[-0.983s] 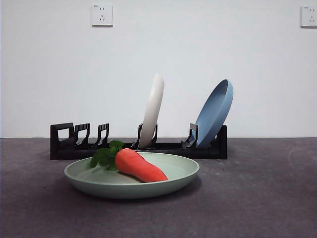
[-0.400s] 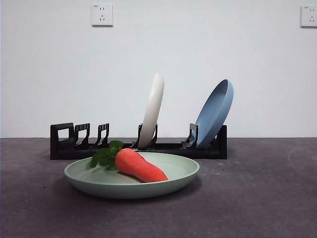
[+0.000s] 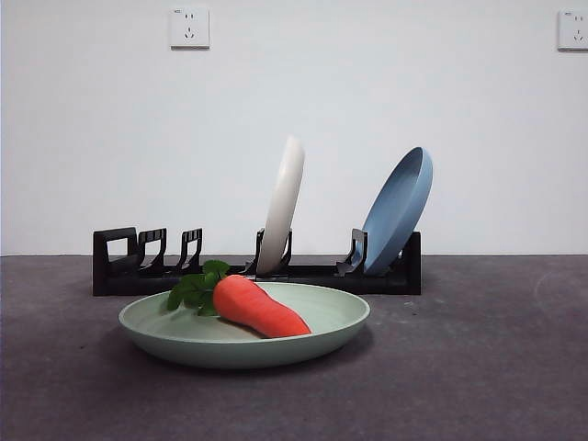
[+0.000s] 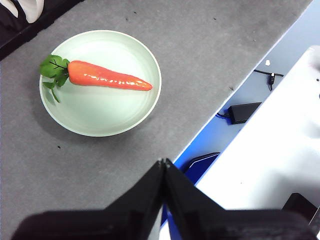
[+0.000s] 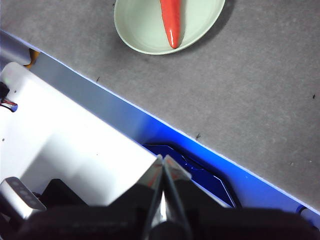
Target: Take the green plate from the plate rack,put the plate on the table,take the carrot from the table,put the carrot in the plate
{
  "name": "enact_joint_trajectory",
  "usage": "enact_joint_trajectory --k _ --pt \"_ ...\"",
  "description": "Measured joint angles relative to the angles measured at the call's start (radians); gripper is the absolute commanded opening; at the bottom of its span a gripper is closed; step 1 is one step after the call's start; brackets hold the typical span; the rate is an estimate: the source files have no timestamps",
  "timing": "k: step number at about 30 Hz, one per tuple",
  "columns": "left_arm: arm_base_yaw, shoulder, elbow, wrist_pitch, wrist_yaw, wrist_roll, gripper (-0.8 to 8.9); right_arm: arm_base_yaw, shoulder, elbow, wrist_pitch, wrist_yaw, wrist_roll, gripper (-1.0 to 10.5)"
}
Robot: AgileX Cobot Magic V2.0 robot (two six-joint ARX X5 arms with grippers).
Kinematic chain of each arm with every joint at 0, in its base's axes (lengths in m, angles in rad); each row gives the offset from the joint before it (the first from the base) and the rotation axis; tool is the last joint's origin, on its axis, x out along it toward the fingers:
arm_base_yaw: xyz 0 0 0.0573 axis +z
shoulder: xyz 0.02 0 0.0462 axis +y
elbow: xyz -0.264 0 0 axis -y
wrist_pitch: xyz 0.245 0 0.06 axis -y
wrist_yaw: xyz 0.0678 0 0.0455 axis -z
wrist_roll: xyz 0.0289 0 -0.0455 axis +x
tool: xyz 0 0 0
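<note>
Front: green plate (image 3: 244, 333) flat on table (image 3: 478, 367), just in front of plate rack (image 3: 257, 266). Carrot (image 3: 257, 306) lying in plate, leaves toward rack's square-loop end. Cream plate (image 3: 283, 204) and blue plate (image 3: 398, 209) upright in rack slots, leaning. No arms visible.

Left wrist: left gripper (image 4: 163, 162) jaws pressed together, nothing held, up over table edge, well apart from plate (image 4: 100, 107) w/ carrot (image 4: 107, 79) inside.

Right wrist: right gripper (image 5: 162, 159) jaws closed tight, empty, beyond table edge; plate (image 5: 145, 27) and carrot tip (image 5: 172, 20) partly in frame, far off.
</note>
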Motion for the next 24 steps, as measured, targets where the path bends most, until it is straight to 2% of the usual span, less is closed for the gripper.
enact_joint_trajectory --k 18,21,24 --pt "0.002 0.000 0.000 0.011 -0.011 0.006 -0.04 0.000 0.000 0.000 0.000 0.000 0.000 0.0" --pt "0.044 -0.024 0.000 0.069 -0.091 0.062 -0.04 0.000 0.000 0.000 0.000 0.000 0.000 0.0" --pt "0.153 -0.084 -0.004 0.261 -0.120 0.165 -0.04 0.000 0.000 0.000 0.000 0.000 0.000 0.0"
